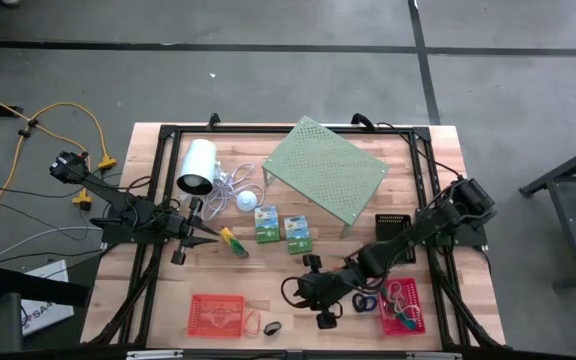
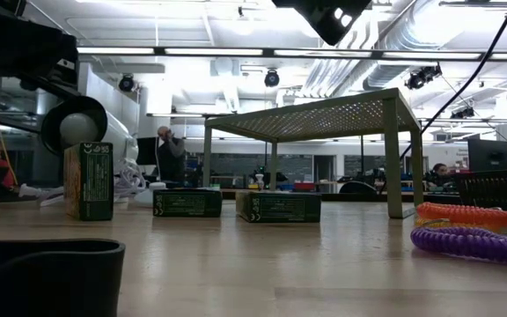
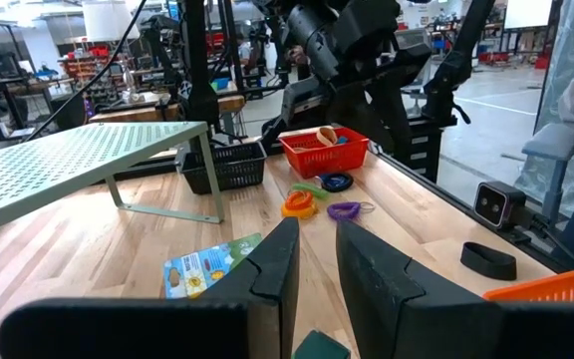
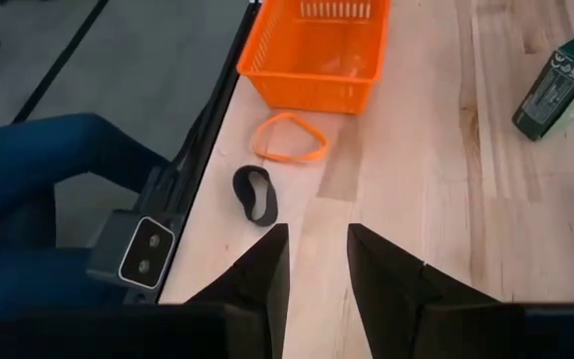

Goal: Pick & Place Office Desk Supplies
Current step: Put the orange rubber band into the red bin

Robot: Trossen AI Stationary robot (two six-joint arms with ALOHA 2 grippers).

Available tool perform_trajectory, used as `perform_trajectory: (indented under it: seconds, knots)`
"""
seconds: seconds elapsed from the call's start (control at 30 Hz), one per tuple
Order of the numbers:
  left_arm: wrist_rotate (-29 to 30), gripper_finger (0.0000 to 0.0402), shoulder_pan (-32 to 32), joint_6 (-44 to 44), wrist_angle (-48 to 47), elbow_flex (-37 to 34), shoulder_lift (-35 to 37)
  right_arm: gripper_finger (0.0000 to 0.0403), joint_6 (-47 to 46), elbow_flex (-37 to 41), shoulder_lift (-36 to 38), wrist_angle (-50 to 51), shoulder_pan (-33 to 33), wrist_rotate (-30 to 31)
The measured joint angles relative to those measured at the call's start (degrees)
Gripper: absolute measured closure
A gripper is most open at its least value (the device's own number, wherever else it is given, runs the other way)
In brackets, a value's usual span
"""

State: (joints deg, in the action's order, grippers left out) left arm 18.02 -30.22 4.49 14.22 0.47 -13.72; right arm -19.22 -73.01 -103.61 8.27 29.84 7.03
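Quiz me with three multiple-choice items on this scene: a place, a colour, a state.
1. Dark band lies: A in the pink basket; B beside the tan band, near the red basket; C on a box.
2. Basket nearest the shelf: A pink; B red; C black.
3. Right gripper: A open, empty; B shut on a band; C shut on a box.
Key: B, both loops lie on bare wood by that basket; C, the black basket sits by the shelf's leg; A, its fingers stand apart with nothing between.
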Motion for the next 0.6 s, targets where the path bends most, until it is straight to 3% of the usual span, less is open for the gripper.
perform_trajectory:
  seconds: [0.3, 0.6]
  knots:
    - [0.0, 0.0337, -0.02, 0.0, 0.01, 0.0, 0.0, 0.0311, 1.84, -0.91, -2.6, -1.59, -0.28, 0.72]
    - [0.0, 0.0337, -0.02, 0.0, 0.06, 0.0, 0.06, 0.0311, 5.39, -9.95, -12.57, -2.88, -1.87, 0.51]
